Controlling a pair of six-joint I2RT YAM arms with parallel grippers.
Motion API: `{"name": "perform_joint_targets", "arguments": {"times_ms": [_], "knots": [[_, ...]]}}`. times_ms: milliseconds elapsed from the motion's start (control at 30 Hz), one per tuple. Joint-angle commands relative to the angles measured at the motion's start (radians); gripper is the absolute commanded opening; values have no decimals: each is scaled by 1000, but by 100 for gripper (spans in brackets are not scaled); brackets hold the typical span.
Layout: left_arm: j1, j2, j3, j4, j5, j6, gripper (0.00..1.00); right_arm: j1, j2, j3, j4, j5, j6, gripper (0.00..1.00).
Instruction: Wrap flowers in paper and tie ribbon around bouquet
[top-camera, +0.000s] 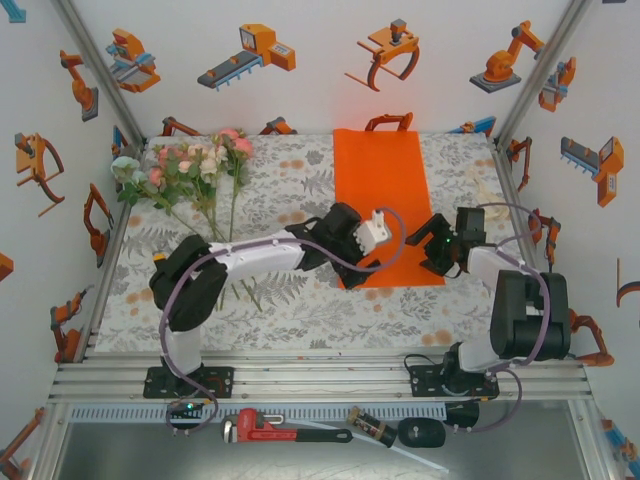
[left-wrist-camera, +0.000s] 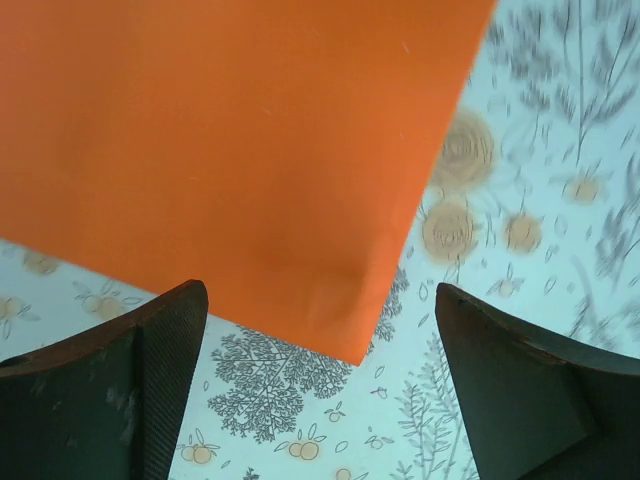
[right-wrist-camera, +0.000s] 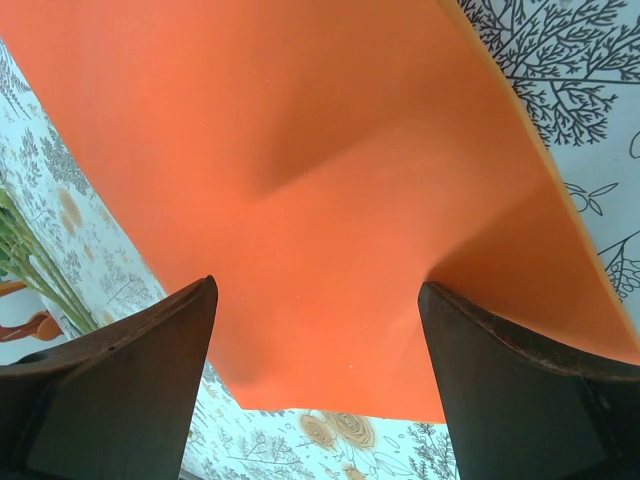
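Evidently poised to lift it, the left gripper (left-wrist-camera: 320, 300) and right gripper (right-wrist-camera: 315, 290) hang open-jawed over the near corners of the thin bright orange paper sheet (top-camera: 385, 190), which lies well apart from the pink-and-cream artificial flowers (top-camera: 195, 165).

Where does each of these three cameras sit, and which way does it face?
Top external: fixed overhead, looking down on the table; left arm and right arm show.
Left wrist: on that arm, facing down at a corner of the paper; open left end effector shows.
Right wrist: likewise, facing smooth paper; open right end effector shows.
Shared: all three see the paper.
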Motion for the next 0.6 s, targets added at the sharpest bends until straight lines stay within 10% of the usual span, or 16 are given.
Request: {"name": "perform_joint_targets", "arguments": {"times_ms": [0, 567], "knots": [[13, 43, 38, -95, -43, 203, 87, 10, 53, -30, -68, 62, -17, 76], [11, 131, 63, -21, -11, 169, 76, 10, 65, -32, -51, 33, -17, 76]]}}
